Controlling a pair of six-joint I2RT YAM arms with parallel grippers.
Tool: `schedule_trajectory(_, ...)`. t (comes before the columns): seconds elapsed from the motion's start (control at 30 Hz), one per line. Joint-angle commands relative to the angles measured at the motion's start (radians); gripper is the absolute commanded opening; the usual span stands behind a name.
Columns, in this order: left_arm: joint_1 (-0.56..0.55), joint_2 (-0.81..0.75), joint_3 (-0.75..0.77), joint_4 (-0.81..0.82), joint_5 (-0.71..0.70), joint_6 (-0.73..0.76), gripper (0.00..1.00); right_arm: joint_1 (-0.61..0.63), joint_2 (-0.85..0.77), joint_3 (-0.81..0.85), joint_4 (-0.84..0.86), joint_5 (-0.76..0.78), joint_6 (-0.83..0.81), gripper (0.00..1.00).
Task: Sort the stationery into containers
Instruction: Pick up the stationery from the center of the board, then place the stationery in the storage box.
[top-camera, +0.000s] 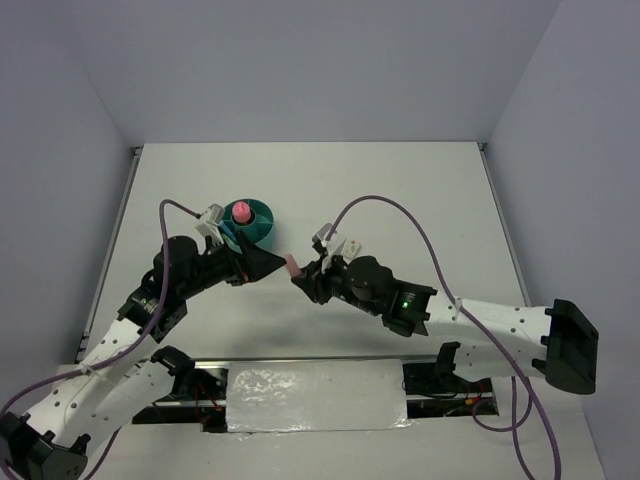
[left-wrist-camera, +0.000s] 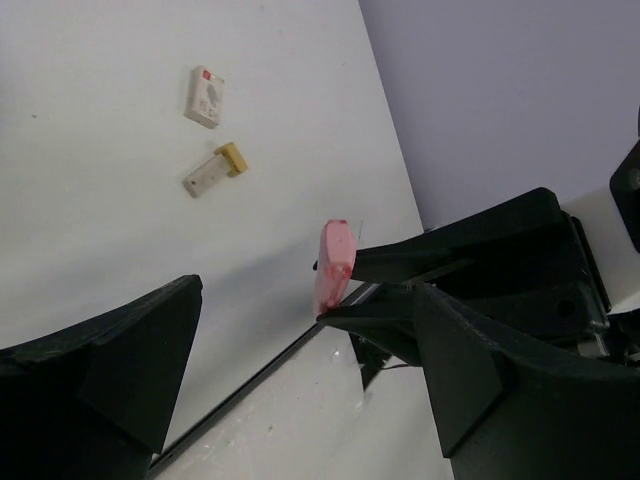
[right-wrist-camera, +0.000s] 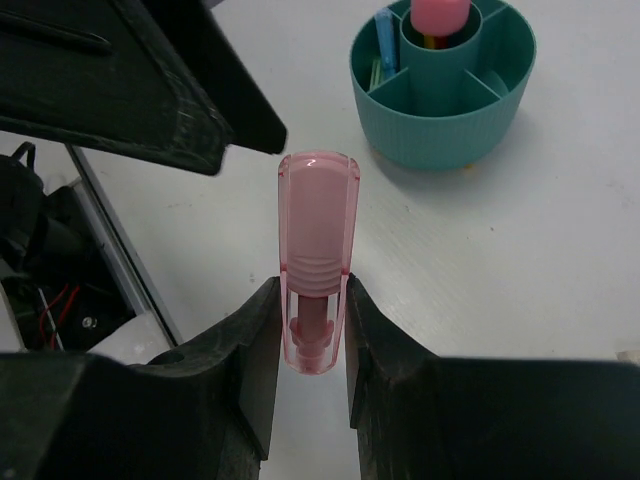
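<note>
Right gripper (right-wrist-camera: 312, 290) clenched on pink piece (right-wrist-camera: 317, 225) | left gripper (top-camera: 268, 262) released, just beside it

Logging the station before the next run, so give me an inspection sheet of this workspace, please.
Surface: white table.
Job's things: teal organiser holds pink cylinder in its centre cup, blue piece in a ring compartment; white block and beige-capped piece lie loose on the table.
Clutter: nothing seen.
Grippers: right gripper shut on pink piece; left gripper open, close beside it.
Cables: purple cable loops off the left wrist, another off the right.
Surroundings: plain grey walls.
</note>
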Motion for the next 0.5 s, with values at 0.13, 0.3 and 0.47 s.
schedule_trajectory(0.13, -0.090, 0.044, 0.029, 0.132, 0.008, -0.038, 0.88, 0.104, -0.069, 0.060, -0.045, 0.070, -0.101, 0.00)
schedule_trajectory(0.3, -0.108, 0.064, 0.009, 0.161, 0.007, -0.037, 0.80, 0.133, -0.060, 0.094, -0.068, 0.089, -0.115, 0.00)
schedule_trajectory(0.47, -0.118, 0.082, 0.017, 0.159, 0.013, -0.026, 0.27, 0.141, -0.008, 0.123, -0.087, 0.130, -0.121, 0.01)
